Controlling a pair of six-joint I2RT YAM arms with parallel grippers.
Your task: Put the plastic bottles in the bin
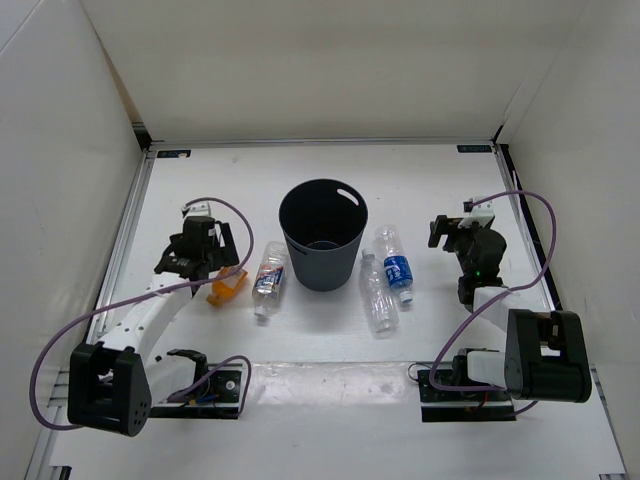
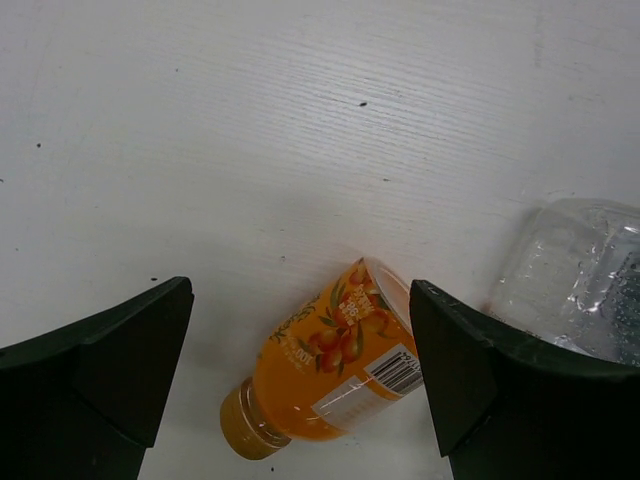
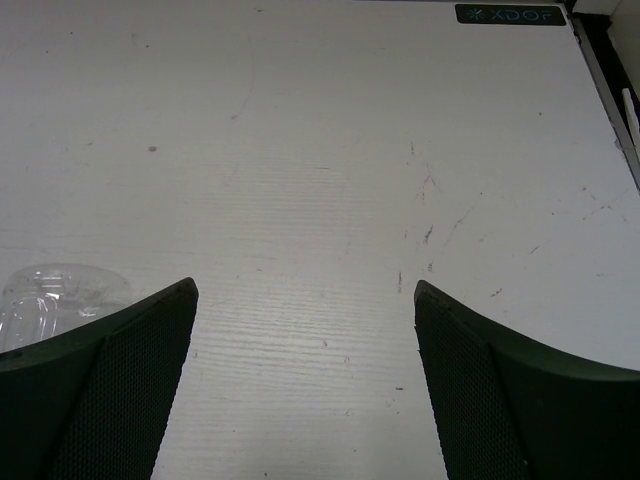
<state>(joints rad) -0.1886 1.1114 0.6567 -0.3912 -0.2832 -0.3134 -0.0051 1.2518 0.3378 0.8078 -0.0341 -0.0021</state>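
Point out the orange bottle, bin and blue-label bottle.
orange bottle (image 2: 335,368): left wrist view, on its label.
bin (image 1: 322,268): top external view, on its front wall.
blue-label bottle (image 1: 397,270): top external view, on the label.

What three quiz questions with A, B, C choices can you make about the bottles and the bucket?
1. Where is the orange bottle from the bin? A) left B) right C) inside
2. How many bottles lie on the table? A) two B) four C) six
3. The left end effector is: A) shut on a clear bottle B) inside the bin C) open by the orange bottle
1 A: the top view shows it left.
2 B: orange and multicoloured-label bottle left, blue-label bottle and plain clear bottle right.
3 C: its wrist view shows it spread wide.
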